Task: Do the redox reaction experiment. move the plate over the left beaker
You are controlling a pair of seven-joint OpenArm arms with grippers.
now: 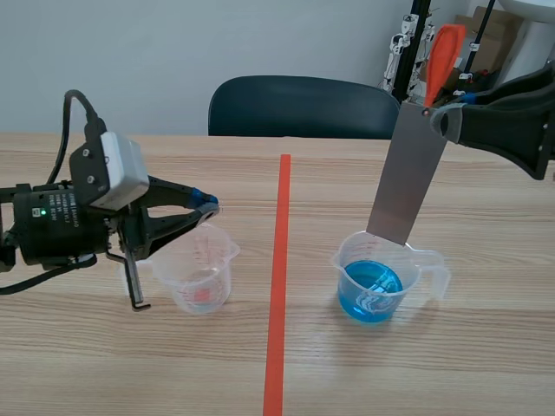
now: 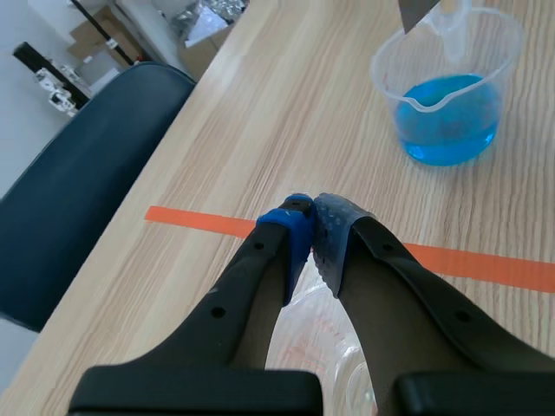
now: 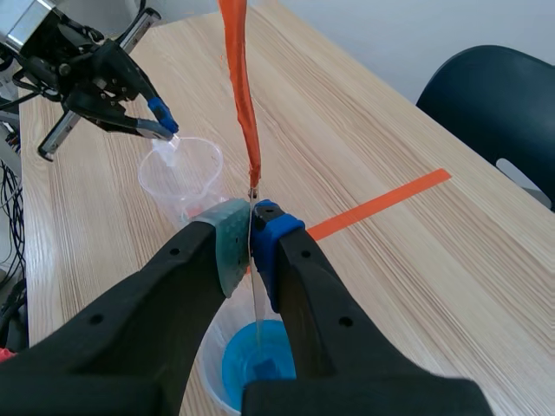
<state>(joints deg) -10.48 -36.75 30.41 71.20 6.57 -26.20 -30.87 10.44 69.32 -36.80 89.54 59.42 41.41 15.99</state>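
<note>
**Plate hangs over the right beaker, well apart from the left one**

On the left half of the bench (image 1: 486, 364), the left gripper (image 1: 208, 205) is raised with its fingers pressed together. Its tips are above the far rim of the clear left beaker (image 1: 199, 277); they do not pinch the rim. This beaker stands upright, left of the orange tape line (image 1: 279, 286).

Right of the line stands the right beaker (image 1: 373, 290), holding blue liquid. The grey metal plate (image 1: 408, 173) hangs tilted over it, lower edge at its far rim. The right gripper (image 3: 251, 227), raised near the bench's right edge, is clamped on the plate's upper end, just below an orange tab (image 1: 442, 52).
</note>
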